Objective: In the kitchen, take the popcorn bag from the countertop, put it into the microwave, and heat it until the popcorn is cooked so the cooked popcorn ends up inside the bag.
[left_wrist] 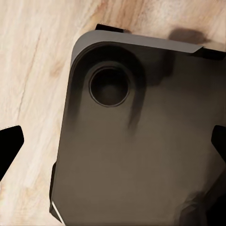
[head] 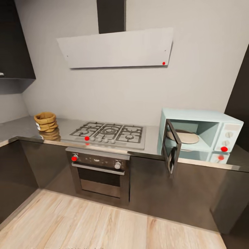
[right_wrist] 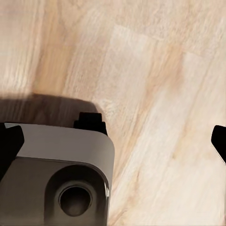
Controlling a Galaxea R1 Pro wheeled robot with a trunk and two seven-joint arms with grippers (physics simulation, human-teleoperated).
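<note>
We are looking at the small tan-brown wrinkled popcorn bag (head: 45, 121) with its rolled rim and white label, and it is sitting upright on the long grey brushed-metal worktop (head: 20, 128) near the left corner, well apart from everything else. It is looking light and soft to us, a crumpling sack that could fold under a hard squeeze, so we are judging the thick rolled rim or the upper sides as the place to take hold, gently, keeping it upright. Moving outward, the steel gas hob (head: 110, 133) is lying beside it, with the dark built-in oven (head: 99, 173) below. Further right the pale mint-blue boxy microwave (head: 199, 135) is standing with its dark glass door (head: 172, 149) swung open, the turntable showing inside. Down at the pale wooden floor (right_wrist: 155, 70), the left tool (left_wrist: 113, 141) and the right tool (right_wrist: 113, 139) are both hanging released, fingertips wide apart, grasping nothing, above the robot's dark base (left_wrist: 141, 155).
</note>
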